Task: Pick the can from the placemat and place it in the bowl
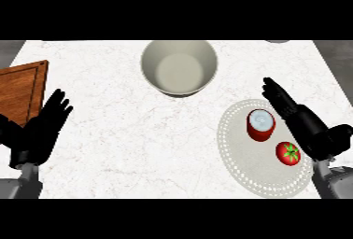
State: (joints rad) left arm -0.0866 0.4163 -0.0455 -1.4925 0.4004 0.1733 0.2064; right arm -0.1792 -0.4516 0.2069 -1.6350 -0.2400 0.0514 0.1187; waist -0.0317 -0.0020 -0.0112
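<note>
While the red can (260,126) stands upright on the round placemat (241,158) at the right of the counter (138,140), the robot's right hand (302,120) lies just beside it, on its right side, with fingers straight and spread, curled round nothing. Whether the hand touches the can's wall cannot be told from this steep view. The can is a short cylinder with a glossy red side and a pale, silvery round top. The placemat beneath it is a pale grey disc with a dotted, lace-like border. A smooth red tomato (288,154) with a green star-shaped stalk sits on the same mat, near the can and closer to the robot, just to the left of the right hand.

The bowl (155,70), cream-coloured, deep and round with a smooth matt inside, stands at the far middle of the counter, well apart from the can and the mat. The counter's top is white stone with faint veins.

At the left edge lies a brown wooden board (21,88) with a visible grain and a groove along its rim. Just beside it, the left hand (41,128) rests open, its black fingers straight and pointing away from the robot, holding nothing.
</note>
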